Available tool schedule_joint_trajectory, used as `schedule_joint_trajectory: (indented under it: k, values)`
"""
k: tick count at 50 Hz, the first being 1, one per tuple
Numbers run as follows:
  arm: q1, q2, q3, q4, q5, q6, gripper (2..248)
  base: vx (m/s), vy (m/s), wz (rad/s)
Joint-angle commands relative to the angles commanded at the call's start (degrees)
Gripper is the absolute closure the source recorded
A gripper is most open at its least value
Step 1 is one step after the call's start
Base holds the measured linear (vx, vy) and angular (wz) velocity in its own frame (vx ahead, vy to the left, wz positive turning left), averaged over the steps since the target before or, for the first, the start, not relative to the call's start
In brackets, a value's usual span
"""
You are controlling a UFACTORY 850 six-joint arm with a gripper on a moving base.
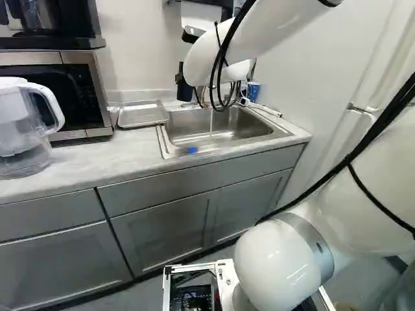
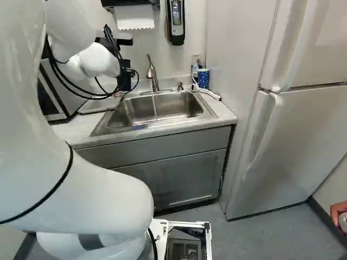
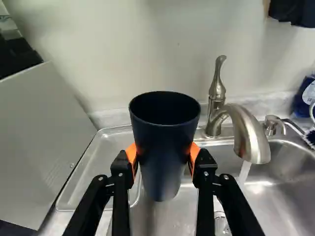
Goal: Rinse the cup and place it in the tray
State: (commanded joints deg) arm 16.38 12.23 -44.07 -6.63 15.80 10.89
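My gripper [image 1: 184,84] shows as a small dark shape beside the arm, above the left end of the sink in the left base view. In the wrist view, the gripper [image 3: 165,155] is shut on the dark blue cup [image 3: 162,142], orange pads against both sides. The cup is mouth up, in the air over the border between tray and sink. The metal tray [image 3: 88,169] lies flat on the counter beside the sink [image 3: 298,189]. Water runs from the faucet [image 3: 243,132] into the basin, to one side of the cup.
A microwave [image 1: 97,91] and a clear pitcher [image 1: 26,133] stand left of the tray. A small blue thing [image 1: 192,149] lies at the sink's front rim. Behind the sink's right corner stands a blue patterned cup [image 2: 203,78]; the refrigerator [image 2: 293,135] is farther right.
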Motion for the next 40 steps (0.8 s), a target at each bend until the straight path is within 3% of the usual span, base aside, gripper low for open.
schedule_joint_trajectory:
  k: [16,40]
  values:
    - [0.0,0.0,0.0,0.0,0.0,-9.6,129,0.000,0.000,0.000]
    - [0.3,-0.2,-0.1,0.0,0.0,-9.6,129,0.000,0.000,0.000]
